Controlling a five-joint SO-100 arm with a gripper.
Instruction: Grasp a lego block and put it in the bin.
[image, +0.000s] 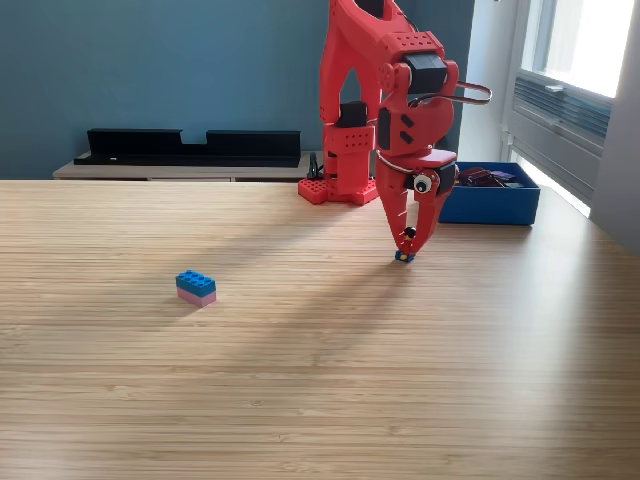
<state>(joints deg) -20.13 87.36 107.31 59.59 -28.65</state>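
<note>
My red gripper (405, 248) points straight down, its tips at the table right of centre in the exterior view. The fingers are drawn together on a small lego figure with a blue base that rests on the wood. A lego block (196, 287), blue on top of pink, lies apart on the table far to the exterior view's left. The blue bin (497, 206) stands at the back right, just behind and to the right of the gripper, with several dark pieces inside.
The arm's red base (335, 190) sits at the table's back edge, left of the bin. A long black tray (190, 147) lies on a low shelf behind the table. The table's right edge (600, 235) runs close to the bin.
</note>
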